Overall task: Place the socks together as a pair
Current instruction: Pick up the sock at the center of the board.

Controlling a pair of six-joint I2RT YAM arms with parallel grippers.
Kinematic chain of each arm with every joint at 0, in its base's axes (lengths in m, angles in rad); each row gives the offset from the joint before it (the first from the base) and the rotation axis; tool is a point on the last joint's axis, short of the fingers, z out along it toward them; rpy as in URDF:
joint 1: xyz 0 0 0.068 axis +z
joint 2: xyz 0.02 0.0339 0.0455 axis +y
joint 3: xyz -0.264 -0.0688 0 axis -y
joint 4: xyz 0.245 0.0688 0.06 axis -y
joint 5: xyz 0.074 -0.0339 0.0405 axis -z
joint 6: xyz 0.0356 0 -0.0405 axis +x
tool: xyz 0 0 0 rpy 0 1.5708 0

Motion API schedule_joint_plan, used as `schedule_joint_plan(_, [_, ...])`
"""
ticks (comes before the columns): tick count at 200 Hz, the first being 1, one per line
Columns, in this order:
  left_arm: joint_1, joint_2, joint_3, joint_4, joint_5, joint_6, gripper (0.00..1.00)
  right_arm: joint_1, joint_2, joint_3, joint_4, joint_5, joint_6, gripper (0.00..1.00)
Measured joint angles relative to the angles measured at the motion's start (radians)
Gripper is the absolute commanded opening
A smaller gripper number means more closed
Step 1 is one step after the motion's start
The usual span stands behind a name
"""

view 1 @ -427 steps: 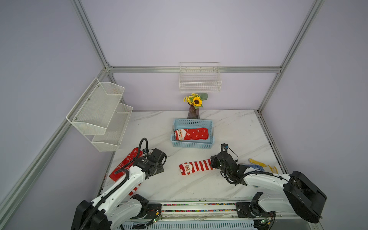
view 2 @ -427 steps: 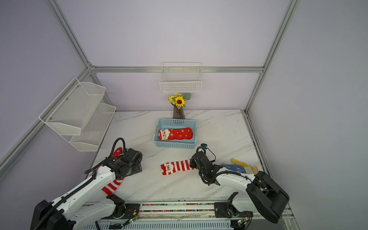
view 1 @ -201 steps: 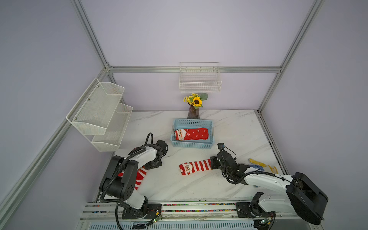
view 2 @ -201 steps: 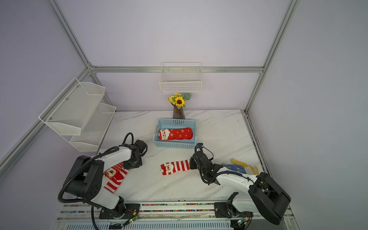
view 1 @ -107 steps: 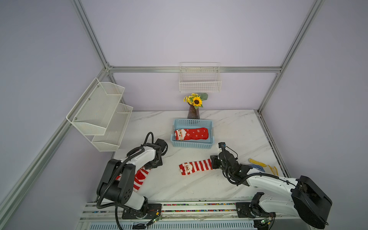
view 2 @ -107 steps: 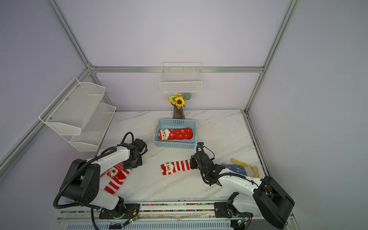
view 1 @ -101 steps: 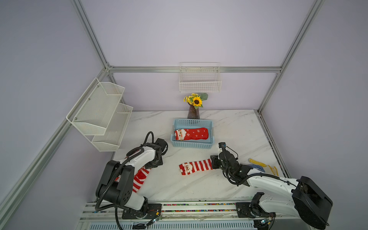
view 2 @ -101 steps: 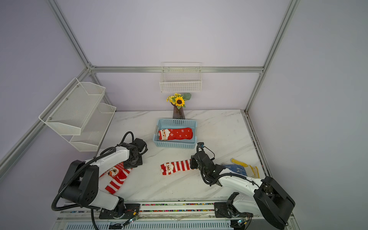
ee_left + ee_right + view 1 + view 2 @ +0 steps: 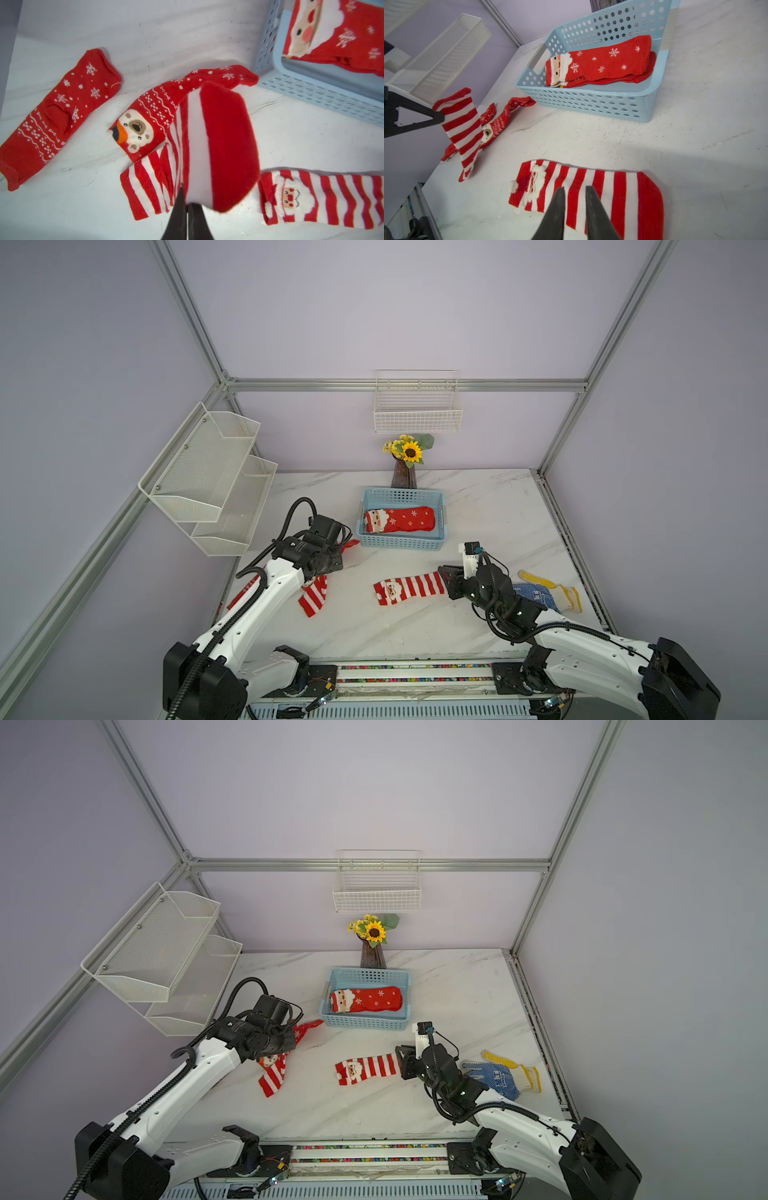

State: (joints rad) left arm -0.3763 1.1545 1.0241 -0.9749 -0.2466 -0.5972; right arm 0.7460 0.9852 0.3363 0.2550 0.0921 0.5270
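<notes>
Left of the basket [image 9: 401, 545], left gripper [image 9: 187, 204] pinches a striped sock [image 9: 218, 145] hanging vertically; right gripper [image 9: 574, 190], slightly parted, holds nothing.

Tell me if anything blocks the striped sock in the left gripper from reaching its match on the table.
Nothing visible does: only bare table lies between the held striped sock and the striped Santa sock. The right gripper hovers over that sock's far end.

The socks [image 9: 623, 193] are fuzzy knitted cloth, the basket [image 9: 581, 101] smooth perforated plastic, the tabletop [image 9: 695, 135] matt marble-look.
</notes>
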Motion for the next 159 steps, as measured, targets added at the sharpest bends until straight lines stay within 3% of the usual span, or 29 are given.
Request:
schedule_joint_plan(63, [0.0, -0.123, 0.069, 0.0, 0.132, 0.042, 0.0, 0.0, 0.01, 0.02, 0.021, -0.084, 0.015, 0.25])
schedule_joint_plan(96, [-0.002, -0.228, 0.07, 0.079, 0.294, 0.139, 0.0, 0.0, 0.006, 0.061, 0.033, -0.122, 0.026, 0.26])
schedule_joint_plan(159, [-0.01, -0.255, 0.07, 0.187, 0.537, 0.332, 0.0, 0.0, 0.024, 0.164, 0.132, -0.211, -0.129, 0.44])
